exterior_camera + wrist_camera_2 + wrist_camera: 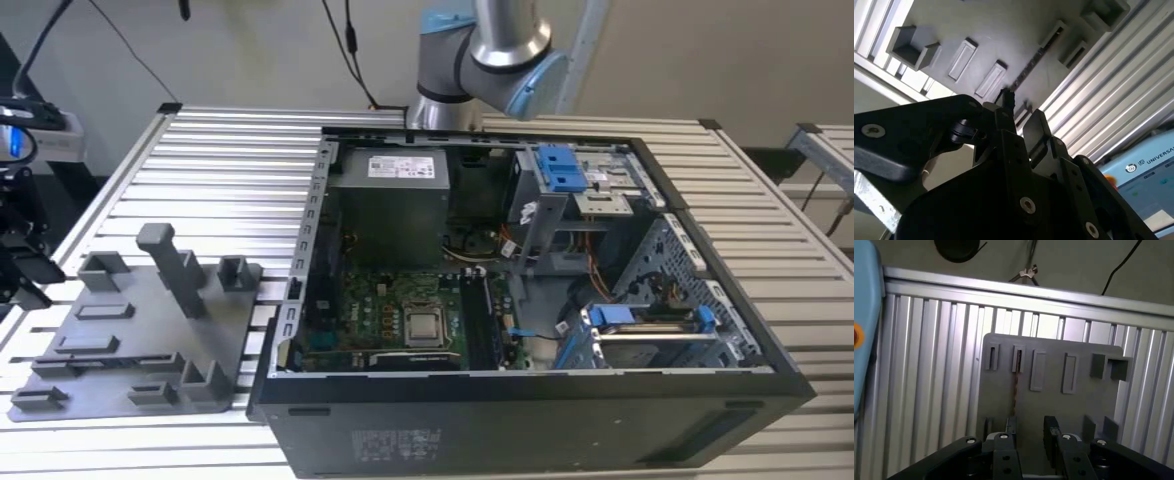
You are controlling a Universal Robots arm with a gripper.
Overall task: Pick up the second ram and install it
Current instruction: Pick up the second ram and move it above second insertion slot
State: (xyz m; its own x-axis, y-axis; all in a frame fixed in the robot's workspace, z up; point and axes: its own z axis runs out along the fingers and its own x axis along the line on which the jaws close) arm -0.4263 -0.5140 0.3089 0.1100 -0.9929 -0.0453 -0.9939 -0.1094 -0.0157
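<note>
Second ram [1015,385] on edge in grey tray [1089,405], spread claw [1031,437] nearby.

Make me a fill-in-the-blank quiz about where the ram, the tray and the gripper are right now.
1. The gripper, above the tray, is ____ and holds nothing.
2. The second ram rests in a tray whose colour is ____.
3. In the exterior view, that tray lies on the view's ____ side, beside the computer case.
Missing words: open; grey; left.
</note>
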